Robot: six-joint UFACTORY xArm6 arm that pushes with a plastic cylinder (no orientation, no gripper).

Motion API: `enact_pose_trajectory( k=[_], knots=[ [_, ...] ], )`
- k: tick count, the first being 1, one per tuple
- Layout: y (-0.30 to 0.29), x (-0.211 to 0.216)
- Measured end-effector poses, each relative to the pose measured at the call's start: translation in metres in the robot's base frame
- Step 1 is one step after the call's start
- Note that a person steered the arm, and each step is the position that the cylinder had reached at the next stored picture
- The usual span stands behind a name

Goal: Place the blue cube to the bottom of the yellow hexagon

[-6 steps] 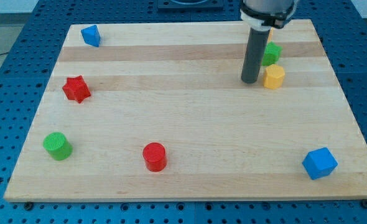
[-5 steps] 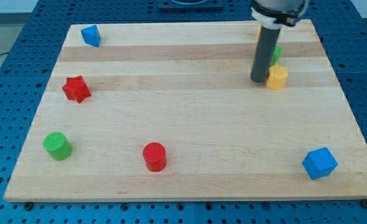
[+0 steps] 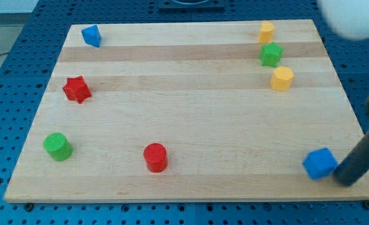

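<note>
My tip (image 3: 347, 181), the tool here, is a plain rod with no jaws to open or close; it sits at the view's bottom right, just beside the blue cube (image 3: 319, 164) on its right, blurred so contact is unclear. Along the wooden counter (image 3: 191, 125), a red cylinder (image 3: 154, 157) and green cylinder (image 3: 57, 147) lie leftward. Farther up sits a red star (image 3: 77, 89). The yellow hexagon (image 3: 282, 79) is well above the cube, below a green star (image 3: 271, 54).
</note>
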State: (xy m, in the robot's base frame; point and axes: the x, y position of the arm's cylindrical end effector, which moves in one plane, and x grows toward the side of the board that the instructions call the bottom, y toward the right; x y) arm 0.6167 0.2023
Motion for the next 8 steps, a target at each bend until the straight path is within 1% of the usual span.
enact_pose_trajectory(
  k=[1,2,3,4,5,6,7,8],
  knots=[
    [-0.067,-0.01],
    [-0.062,-0.042],
    [-0.07,-0.001],
    [-0.045,0.001],
    [0.001,-0.013],
    [-0.013,-0.055],
    [-0.024,-0.082],
    [-0.047,-0.053]
  ],
)
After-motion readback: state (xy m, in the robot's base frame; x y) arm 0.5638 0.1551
